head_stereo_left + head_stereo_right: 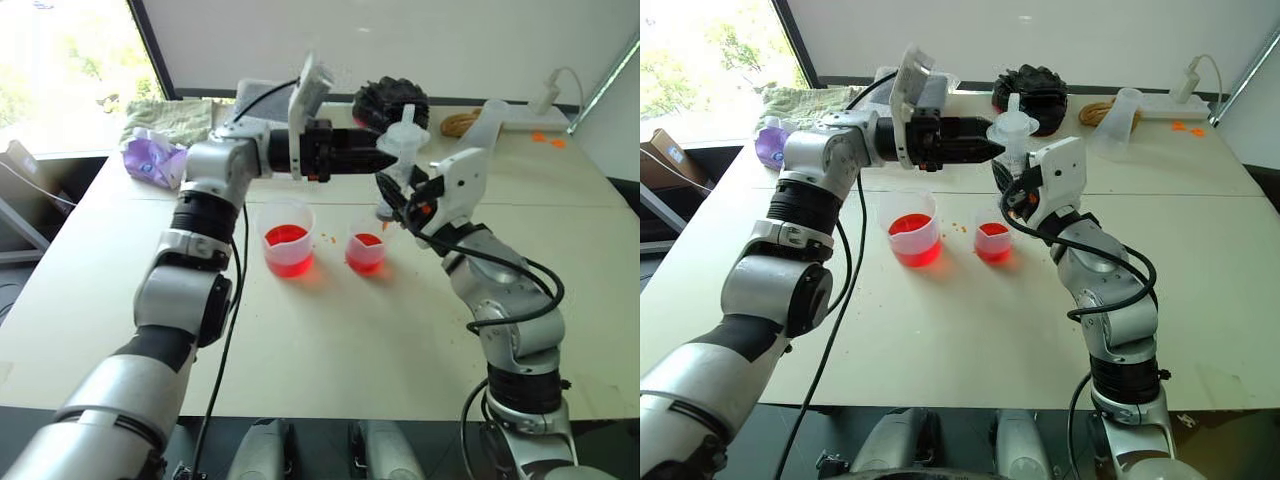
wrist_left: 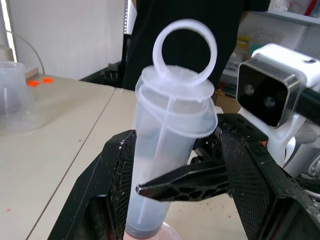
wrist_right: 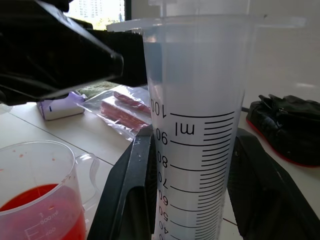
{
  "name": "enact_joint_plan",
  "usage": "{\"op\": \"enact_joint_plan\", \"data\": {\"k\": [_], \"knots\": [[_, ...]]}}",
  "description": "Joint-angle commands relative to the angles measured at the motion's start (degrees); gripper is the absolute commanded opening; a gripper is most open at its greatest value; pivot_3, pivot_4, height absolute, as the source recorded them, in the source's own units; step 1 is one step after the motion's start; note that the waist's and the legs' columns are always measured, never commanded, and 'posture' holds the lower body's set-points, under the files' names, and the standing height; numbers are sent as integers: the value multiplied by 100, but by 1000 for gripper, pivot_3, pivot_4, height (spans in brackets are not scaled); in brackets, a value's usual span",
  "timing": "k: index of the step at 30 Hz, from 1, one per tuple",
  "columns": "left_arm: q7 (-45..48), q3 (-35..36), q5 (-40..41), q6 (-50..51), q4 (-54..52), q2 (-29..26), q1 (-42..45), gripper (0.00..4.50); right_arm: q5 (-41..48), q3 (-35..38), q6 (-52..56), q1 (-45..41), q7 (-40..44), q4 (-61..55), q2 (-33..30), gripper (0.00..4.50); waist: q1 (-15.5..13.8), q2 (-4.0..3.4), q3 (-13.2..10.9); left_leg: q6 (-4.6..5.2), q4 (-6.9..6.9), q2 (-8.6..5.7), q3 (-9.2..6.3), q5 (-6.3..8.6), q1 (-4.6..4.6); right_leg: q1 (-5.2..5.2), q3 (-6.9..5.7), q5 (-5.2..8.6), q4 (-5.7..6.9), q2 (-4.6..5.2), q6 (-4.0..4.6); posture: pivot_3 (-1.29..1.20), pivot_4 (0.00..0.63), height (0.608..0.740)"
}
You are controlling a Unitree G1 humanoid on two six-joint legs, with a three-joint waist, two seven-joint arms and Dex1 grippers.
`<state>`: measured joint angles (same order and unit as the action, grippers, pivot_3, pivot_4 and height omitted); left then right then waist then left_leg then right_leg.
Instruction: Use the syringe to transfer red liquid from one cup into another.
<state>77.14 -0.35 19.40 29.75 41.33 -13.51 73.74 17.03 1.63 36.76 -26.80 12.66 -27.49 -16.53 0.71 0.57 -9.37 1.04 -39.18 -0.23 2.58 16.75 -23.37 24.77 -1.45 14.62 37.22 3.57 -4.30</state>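
A lab or robotics test room: a plain white worktop [image 1: 330,340] under a large window [image 1: 60,60], a white power strip [image 1: 1170,100] with cable by the wall, and cluttered shelving [image 2: 295,15] behind a standing person [image 2: 185,20].
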Motion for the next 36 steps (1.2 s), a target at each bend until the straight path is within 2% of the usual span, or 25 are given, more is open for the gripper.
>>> {"op": "enact_joint_plan", "data": {"k": [1, 11, 15, 21, 24, 27, 28, 31, 36], "knots": [[-48, 133, 152, -13, -253, -111, 158, 2700, 68, 52, -57, -175, -38, -348, 67, 1300, 0, 0, 0, 0, 0, 0, 0, 0, 0, 0, 0, 0, 0, 0, 0, 0, 150, 740], [-391, 612, 455, 319, -647, -964, -20, 2700, 432, 113, 426, -147, -165, -563, 301, 1300, 10, 0, 0, 0, 0, 3, -1, 0, 1, 1, 5, 0, 2, 0, 0, 0, 150, 740], [-444, 634, 732, 979, -1866, -1494, -837, 2700, 671, 307, 850, -337, -234, -500, 249, 1300, 13, -4, 2, -1, 1, 3, -1, -1, 2, -1, 9, 0, 5, 5, 0, 0, 150, 740], [-802, 763, 1320, 1834, -3332, -1784, -1708, 2700, 1146, 1042, 1749, -1270, -158, -1, -288, 1300, -22, -1, 2, -5, -4, 1, -8, -3, 0, -4, 6, -1, 5, 10, 1, 0, 150, 740], [-997, 799, 1653, 2162, -4070, -1832, -2287, 2700, 1501, 1583, 2516, -2133, -195, 655, -645, 1300, 0, -3, 3, -5, -4, 1, -7, -3, 2, -9, 8, -1, 5, 19, 1, 0, 150, 740], [-1253, 858, 1913, 2302, -4592, -1828, -2722, 2700, 1554, 1696, 3243, -2820, -138, 1343, -1176, 1300, 8, -4, 2, -5, 1, 3, -7, -3, 5, -7, 8, 0, 4, 23, 2, 0, 150, 740], [-1363, 902, 1998, 2336, -4705, -1801, -2829, 2700, 1538, 1674, 3502, -3041, -113, 1604, -1361, 1300, 5, -4, 2, -5, 2, 4, -7, -3, 5, -5, 8, 0, 2, 22, 2, 0, 150, 740], [-1510, 925, 2151, 2338, -4984, -1847, -3146, 2700, 1366, 921, 4390, -3662, 257, 2437, -2211, 1300, 9, -5, 2, -4, 3, 3, -4, -2, 5, -6, 9, 0, -1, 24, 3, 0, 150, 740], [-1840, 990, 2340, 2293, -5336, -1821, -3518, 2700, 1306, -231, 5206, -4308, 932, 3473, -2959, 1300, 7, -6, 3, -3, 6, 4, 1, -1, 6, -5, 11, 0, -3, 25, 4, 0, 150, 740]]}}
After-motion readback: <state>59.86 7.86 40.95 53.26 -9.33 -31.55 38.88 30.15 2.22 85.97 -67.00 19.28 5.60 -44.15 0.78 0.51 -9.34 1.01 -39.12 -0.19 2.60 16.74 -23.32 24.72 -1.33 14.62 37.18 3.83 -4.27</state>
